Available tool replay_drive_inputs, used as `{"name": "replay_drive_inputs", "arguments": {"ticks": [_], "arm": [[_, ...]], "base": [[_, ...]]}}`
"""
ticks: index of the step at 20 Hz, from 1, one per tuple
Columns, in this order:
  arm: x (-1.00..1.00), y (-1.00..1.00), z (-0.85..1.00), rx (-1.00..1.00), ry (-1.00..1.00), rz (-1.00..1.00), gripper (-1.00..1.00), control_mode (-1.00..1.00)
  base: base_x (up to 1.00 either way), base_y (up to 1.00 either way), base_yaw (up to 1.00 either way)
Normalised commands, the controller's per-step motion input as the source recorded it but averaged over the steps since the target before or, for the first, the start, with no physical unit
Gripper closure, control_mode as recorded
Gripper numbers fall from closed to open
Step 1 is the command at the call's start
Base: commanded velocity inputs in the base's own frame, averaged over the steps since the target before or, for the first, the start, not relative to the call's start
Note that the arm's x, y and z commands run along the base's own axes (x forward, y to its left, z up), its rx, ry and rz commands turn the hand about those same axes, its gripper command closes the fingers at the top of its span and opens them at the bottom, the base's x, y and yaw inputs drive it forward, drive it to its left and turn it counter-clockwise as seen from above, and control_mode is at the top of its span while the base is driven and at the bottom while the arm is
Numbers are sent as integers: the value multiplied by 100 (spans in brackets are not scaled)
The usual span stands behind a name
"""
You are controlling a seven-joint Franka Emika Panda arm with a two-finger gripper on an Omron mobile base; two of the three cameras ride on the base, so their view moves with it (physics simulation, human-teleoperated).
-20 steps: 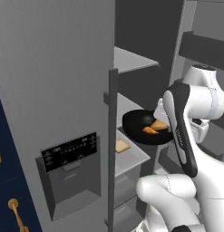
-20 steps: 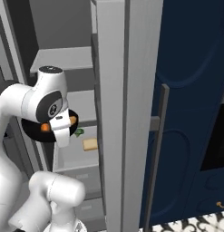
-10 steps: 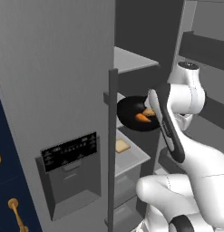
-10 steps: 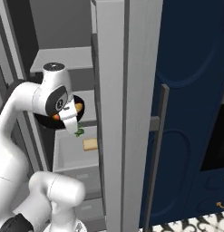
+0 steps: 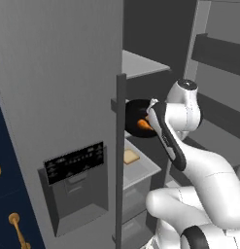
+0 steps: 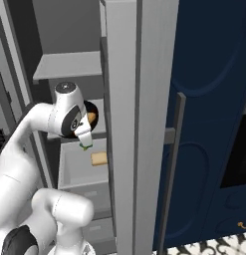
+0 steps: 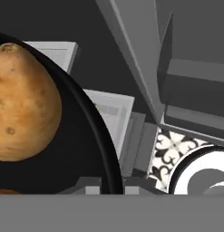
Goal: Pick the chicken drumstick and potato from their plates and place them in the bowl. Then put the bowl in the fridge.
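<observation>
- Two foods are lying in the bowl [image 5: 135, 116]: the orange chicken drumstick [image 5: 144, 125] and the tan potato [image 7: 22, 102], which is resting against the inner wall just inside the black rim in the hand view.
- Going from the left, the fridge [image 5: 68, 97] is standing with its closed door carrying the dark dispenser panel [image 5: 74, 162], and its other door is swung wide open.
- Right of that closed door, the bowl is hanging inside the fridge, above a pale shelf [image 5: 141, 165] and below a higher shelf [image 5: 141, 63].
- On the lower shelf, under the bowl, a small tan block [image 5: 130, 156] is lying.
- At the bowl's right side the gripper [image 5: 151, 113] is clamping down on the rim, jaws drawn tight, with the white arm bending away behind it.
- From the other side, the bowl [image 6: 90, 115] is peeking out beside the wrist, the potato [image 6: 91, 117] showing inside it.
</observation>
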Motion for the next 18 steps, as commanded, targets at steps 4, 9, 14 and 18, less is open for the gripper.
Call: {"name": "replay_drive_inputs", "arguments": {"ticks": [4,9,14,18], "arm": [[70,1,-9,0,0,0,100,-100],[80,27,-9,-3,0,-1,100,-100],[72,15,-36,0,1,0,100,-100],[61,8,-42,0,1,0,100,-100]], "base": [[0,0,0],[0,0,0],[0,0,0],[0,0,0]]}}
